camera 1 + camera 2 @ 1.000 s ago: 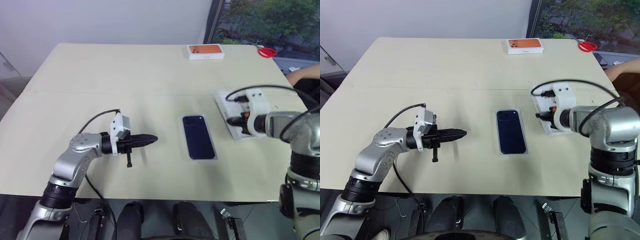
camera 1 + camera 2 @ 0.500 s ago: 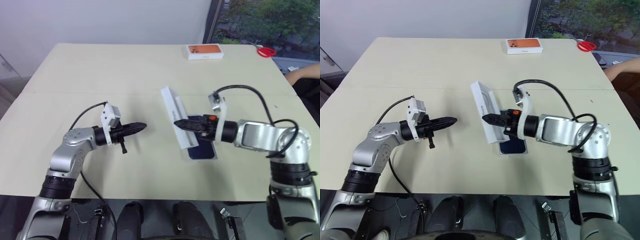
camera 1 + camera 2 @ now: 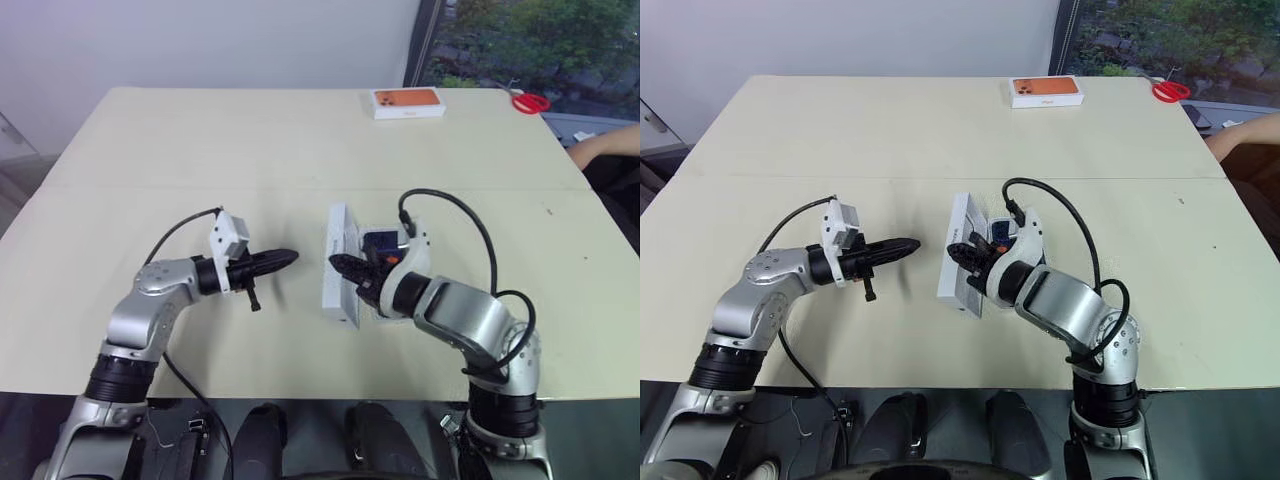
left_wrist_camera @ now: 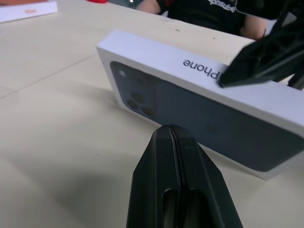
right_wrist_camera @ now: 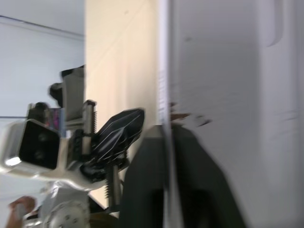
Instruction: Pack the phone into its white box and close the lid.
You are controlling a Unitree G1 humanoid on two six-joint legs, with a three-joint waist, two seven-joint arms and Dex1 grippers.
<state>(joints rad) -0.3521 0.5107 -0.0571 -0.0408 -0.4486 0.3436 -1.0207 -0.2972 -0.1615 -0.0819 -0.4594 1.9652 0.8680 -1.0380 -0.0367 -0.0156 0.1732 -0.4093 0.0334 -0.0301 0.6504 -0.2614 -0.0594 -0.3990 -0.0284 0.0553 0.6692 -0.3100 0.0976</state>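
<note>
Item: lid-fitting stage of a phone-packing task, judged mid-way.

Lid (image 3: 341, 265): white cover with dark phone picture on its top, tilted up on one long edge just left of the tray; printed face turned toward the left arm; right gripper (image 3: 352, 272) pinches its upper edge, one finger on each face of the wall.

Phone (image 3: 381, 243): dark navy, lying in the white box (image 3: 376, 309) on the table (image 3: 200, 140), largely hidden behind the lid and right arm; whether it sits fully seated cannot be told.

Left gripper (image 3: 272, 261): fingers pressed shut, holding nothing; it points level at the lid's printed face, near but apart.

Next move, as judged: swing the lid over flat, align its rim with the tray, lower and press; the left gripper could steady the outer edge.

Surroundings: orange-topped box (image 3: 409, 102) and red scissors (image 3: 527, 101) at the far edge, well apart; a person's arm (image 3: 602, 147) at the right edge.

Obstructions: the right gripper's cable (image 3: 470, 225) loops above the tray; otherwise nothing near.
</note>
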